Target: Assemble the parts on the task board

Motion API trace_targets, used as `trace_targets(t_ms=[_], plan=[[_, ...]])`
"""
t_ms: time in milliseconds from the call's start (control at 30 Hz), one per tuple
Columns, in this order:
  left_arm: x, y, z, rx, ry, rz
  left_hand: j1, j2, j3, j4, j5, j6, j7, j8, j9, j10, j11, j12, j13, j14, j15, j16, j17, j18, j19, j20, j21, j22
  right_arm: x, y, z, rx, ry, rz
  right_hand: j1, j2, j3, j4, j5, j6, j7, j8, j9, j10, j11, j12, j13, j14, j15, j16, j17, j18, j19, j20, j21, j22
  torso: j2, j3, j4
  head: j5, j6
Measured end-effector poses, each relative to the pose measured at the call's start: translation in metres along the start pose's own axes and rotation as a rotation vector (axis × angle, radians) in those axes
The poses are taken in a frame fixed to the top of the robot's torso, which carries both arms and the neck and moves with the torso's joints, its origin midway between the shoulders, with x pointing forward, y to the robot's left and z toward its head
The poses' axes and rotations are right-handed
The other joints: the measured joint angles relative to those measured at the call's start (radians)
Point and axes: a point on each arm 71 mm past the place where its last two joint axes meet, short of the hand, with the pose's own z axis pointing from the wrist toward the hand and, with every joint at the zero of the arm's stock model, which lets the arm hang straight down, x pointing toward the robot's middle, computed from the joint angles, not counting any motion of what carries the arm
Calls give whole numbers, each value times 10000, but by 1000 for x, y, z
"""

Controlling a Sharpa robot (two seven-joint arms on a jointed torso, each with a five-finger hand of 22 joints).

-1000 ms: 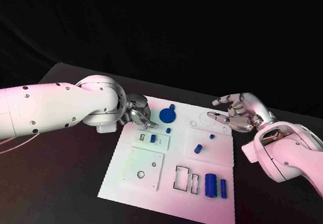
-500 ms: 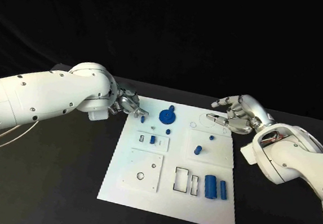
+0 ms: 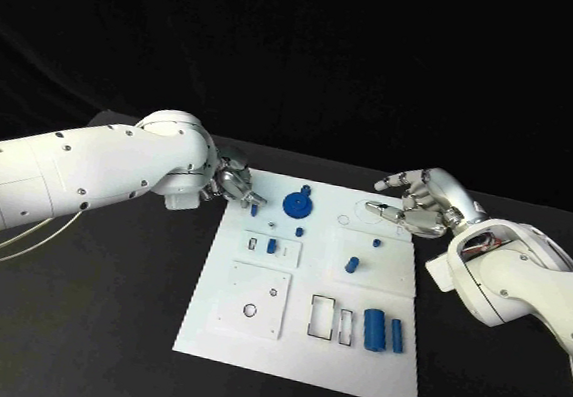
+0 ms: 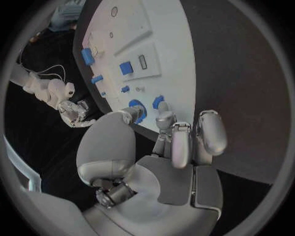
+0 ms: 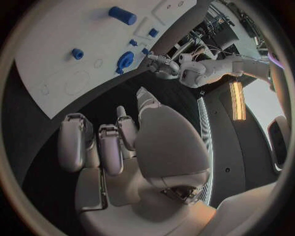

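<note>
The white task board [image 3: 350, 360] lies in the middle of the table. My left hand [image 3: 234, 188] hovers at its far left corner, fingers apart and holding nothing. Just beyond its fingertips [image 4: 164, 118] a small blue piece [image 3: 254, 210] stands on the board, beside a round blue part [image 3: 298, 203]. My right hand [image 3: 417, 203] hangs over the far right corner with its fingers spread and nothing in them. A blue peg [image 3: 351, 264] sits mid-board, and another blue piece [image 3: 272, 246] stands in a slot. Two blue cylinders [image 3: 384, 330] lie near the right edge.
Black table [image 3: 95, 311] surrounds the board on both sides. Two rectangular cut-outs [image 3: 330, 320] and a square plate with a round hole [image 3: 254, 300] take up the board's near half. My left forearm [image 3: 71, 177] reaches in low over the table's left part.
My left hand has drawn back from over the board to its far left corner, uncovering the small blue piece. The right hand has barely moved.
</note>
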Motion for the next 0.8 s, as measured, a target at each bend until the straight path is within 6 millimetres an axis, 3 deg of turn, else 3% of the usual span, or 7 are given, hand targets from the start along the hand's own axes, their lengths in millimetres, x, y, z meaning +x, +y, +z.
trace_targets(t_ms=[800], plan=[[2,-1,12,-242,115,129,219,154,-81,-28,0,0,0,-116,-58,-36,36,-37,-9,-36,35,0,0,0,-37,37,-38,-27,0,0,0,12,4,9,0,0,0,0,0,0,0,0,1,0,0,0,1,0,0,0,0,0,0,0,0,-3,-7,13,-4,8,-90]])
